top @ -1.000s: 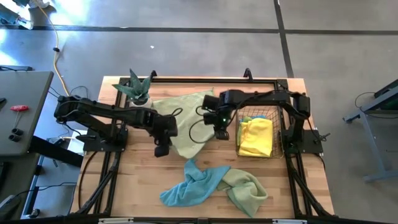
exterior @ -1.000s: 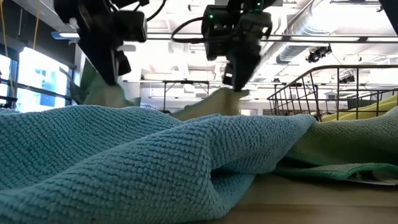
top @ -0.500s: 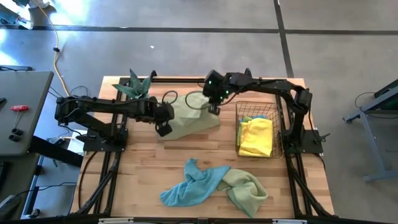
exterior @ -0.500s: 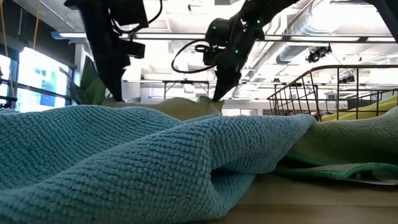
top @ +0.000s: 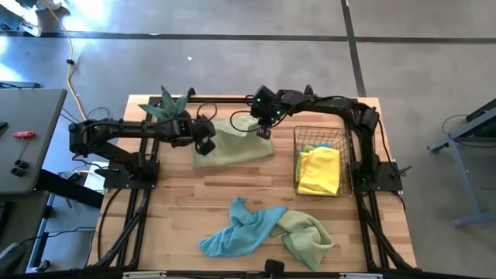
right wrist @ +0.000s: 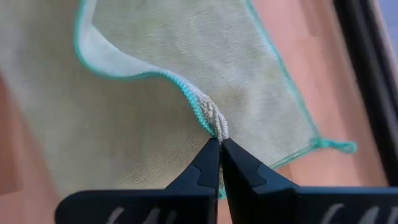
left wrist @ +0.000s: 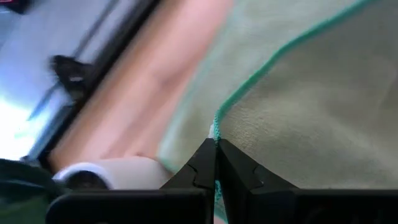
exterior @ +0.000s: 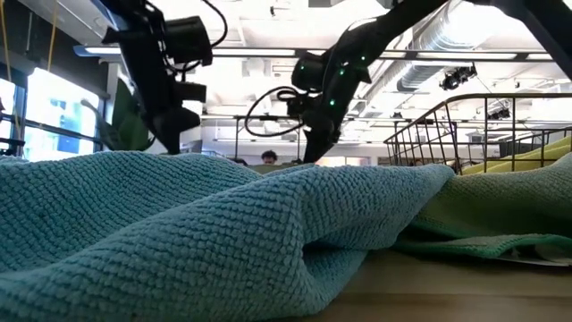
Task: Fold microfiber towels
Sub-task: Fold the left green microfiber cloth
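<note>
While the pale green microfiber towel [top: 232, 146] lay folded over at the far middle of the wooden table [top: 178, 209], we noted the left gripper [top: 206, 146] and right gripper [top: 263, 132] each pinched shut on its teal-stitched edge.

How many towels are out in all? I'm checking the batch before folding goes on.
6 seen for sure: a pale green towel at the back, pinched by both grippers; a yellow, a blue and a green towel in the basket; a blue towel and a green towel bunched in front. More may lie under the yellow one.
</note>
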Motion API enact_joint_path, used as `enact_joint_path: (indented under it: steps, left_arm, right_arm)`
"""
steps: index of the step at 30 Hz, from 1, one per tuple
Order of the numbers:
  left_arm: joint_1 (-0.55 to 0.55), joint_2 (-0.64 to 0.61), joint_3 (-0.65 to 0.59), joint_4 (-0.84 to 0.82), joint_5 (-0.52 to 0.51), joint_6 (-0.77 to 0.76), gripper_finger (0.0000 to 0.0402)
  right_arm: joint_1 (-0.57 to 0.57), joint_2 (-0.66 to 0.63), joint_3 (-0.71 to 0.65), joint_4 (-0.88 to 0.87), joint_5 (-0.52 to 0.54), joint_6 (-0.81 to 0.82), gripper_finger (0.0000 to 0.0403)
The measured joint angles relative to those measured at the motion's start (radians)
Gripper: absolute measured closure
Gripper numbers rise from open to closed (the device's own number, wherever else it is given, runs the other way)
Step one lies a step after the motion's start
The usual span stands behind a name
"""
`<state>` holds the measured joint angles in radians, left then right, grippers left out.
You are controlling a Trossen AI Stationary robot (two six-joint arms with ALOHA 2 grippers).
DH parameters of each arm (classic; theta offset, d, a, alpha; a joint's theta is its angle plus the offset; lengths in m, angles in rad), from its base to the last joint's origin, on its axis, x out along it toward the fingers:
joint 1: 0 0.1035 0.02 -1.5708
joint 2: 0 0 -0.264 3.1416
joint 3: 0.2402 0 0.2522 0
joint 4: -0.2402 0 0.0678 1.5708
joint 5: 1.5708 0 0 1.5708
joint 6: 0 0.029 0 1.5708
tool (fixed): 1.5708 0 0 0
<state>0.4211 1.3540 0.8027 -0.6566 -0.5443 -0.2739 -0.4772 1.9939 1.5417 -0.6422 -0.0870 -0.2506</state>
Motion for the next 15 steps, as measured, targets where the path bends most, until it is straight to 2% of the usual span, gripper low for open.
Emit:
enact_joint_path:
  steps: [5, 15]
  left_arm:
    - [0.065, 0.000, -0.029, 0.079, 0.007, 0.046, 0.0399]
    - [0.096, 0.002, -0.038, 0.160, 0.060, 0.083, 0.0399]
  right_arm:
    - [-0.021, 0.017, 0.000, 0.066, 0.061, -0.017, 0.0402]
    - [-0.056, 0.018, 0.000, 0.058, 0.062, 0.006, 0.0402]
